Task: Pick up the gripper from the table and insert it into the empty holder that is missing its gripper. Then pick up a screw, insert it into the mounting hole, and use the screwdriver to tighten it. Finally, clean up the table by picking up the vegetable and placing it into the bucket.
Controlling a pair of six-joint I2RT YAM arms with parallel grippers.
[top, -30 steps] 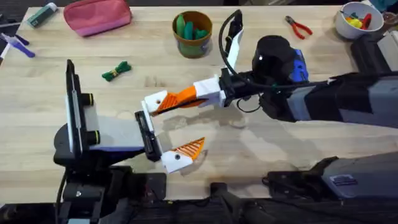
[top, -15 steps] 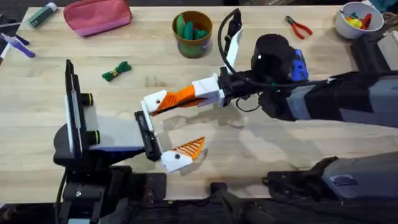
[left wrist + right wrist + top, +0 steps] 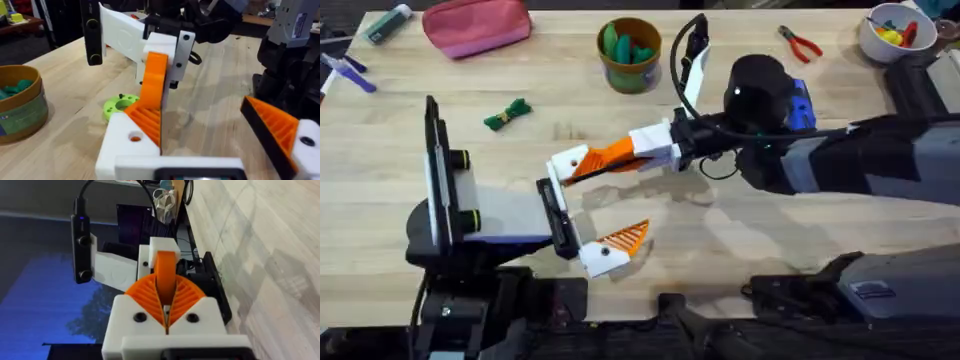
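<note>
Two claws meet at mid-worktop. The right claw [image 3: 620,153], white with orange ribbed pads, is clenched on the small orange ribbed plastic fingertip [image 3: 165,270] and presses it against the bare white holder [image 3: 131,145] of the left claw [image 3: 590,205]. The left claw is spread wide, its other finger already carrying an orange pad [image 3: 272,125]. Seen from the left wrist, the fingertip stands upright on the holder, its ribbed base touching the white block just above the mounting hole.

The step in hand appears to be the insertion. Whether the part is fully seated cannot be told. The next move likely calls for a straight push along the holder, then a release without dragging the part back out. Screw and tightening are not yet begun.

Farther out on the pale wooden worktop [image 3: 770,250], the small dark green leafy bundle [image 3: 507,113] lies well apart from the round tan pail with a green band [image 3: 630,55].
</note>
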